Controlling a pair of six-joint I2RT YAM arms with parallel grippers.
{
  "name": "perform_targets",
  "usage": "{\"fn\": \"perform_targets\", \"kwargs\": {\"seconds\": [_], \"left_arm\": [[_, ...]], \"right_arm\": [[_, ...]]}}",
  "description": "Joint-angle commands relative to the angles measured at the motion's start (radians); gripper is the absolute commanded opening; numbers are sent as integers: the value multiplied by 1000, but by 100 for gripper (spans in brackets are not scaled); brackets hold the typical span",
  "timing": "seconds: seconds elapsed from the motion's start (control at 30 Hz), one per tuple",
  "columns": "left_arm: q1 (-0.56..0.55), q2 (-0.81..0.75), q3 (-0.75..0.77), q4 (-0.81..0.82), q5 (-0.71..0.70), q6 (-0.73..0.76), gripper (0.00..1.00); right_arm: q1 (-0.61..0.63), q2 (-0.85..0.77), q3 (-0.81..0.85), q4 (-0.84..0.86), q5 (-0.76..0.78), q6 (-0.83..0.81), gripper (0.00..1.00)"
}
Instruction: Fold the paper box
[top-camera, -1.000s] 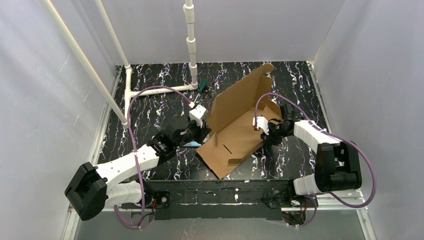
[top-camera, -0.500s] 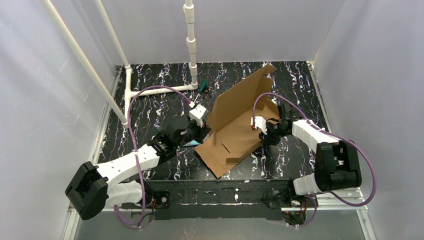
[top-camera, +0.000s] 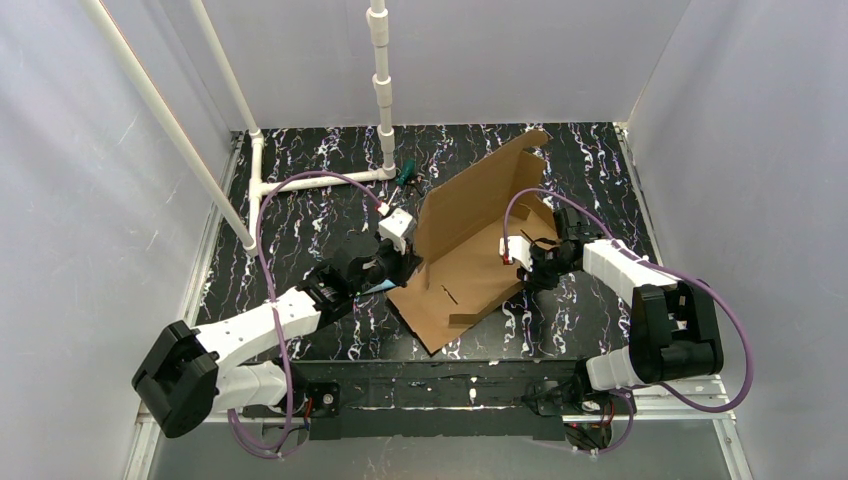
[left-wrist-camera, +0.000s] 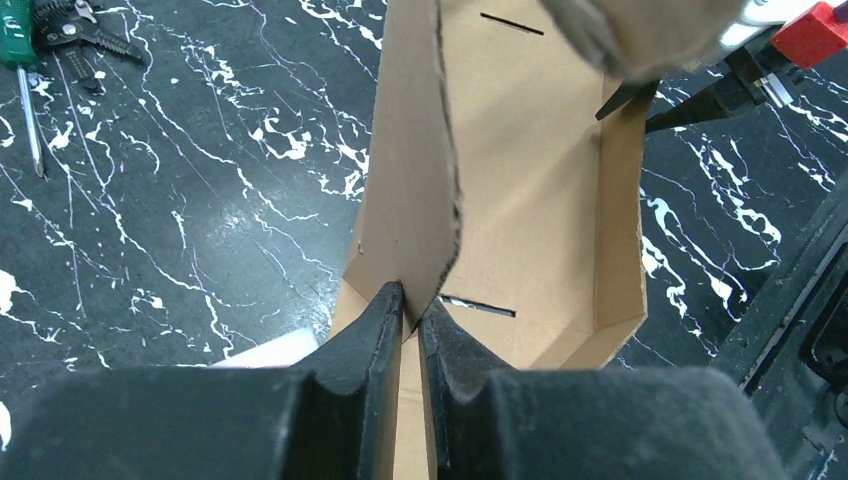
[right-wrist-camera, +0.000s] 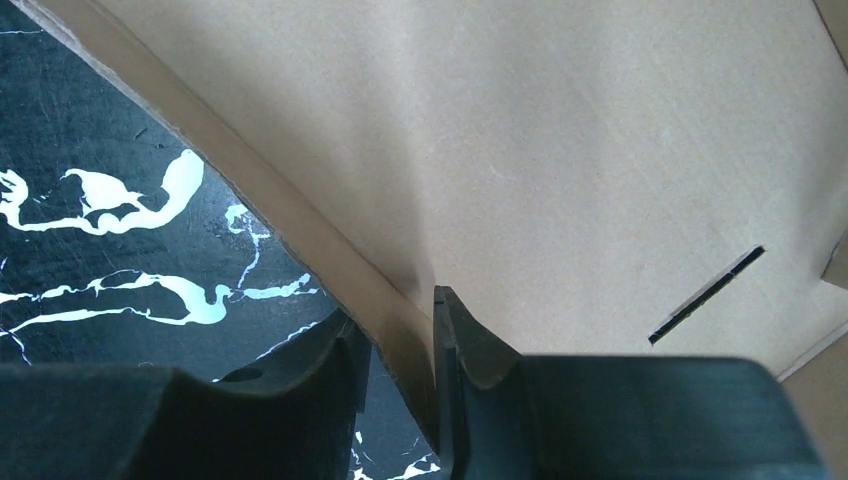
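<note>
1. Top view: the paper box (top-camera: 470, 250) lies on the table (top-camera: 300, 200) between the grippers. Its tall panel stands just right of the left gripper (top-camera: 405, 263) and its low wall is at the right gripper (top-camera: 530, 272). Over the last second the right gripper has pressed inward, sliding the box slightly toward the left gripper. The fold itself looks no further along.
2. Left wrist: the left gripper (left-wrist-camera: 411, 300) is clamped on the tall panel's edge.
3. Right wrist: the right gripper (right-wrist-camera: 400, 335) straddles the low wall. I cannot tell whether it is pinching it.

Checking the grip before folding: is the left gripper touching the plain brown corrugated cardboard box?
Touching. The left wrist view shows the left gripper pinched on the brown cardboard box, at its raised panel's edge.
</note>
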Motion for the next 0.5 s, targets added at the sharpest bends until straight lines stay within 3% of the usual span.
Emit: {"fn": "perform_targets", "kwargs": {"seconds": [0.0, 0.47], "left_arm": [[2, 11, 37, -19, 16, -28, 10], [25, 85, 106, -78, 16, -112, 14]], "right_arm": [[8, 17, -16, -1, -16, -18, 33], [8, 0, -49, -5, 2, -59, 32]]}}
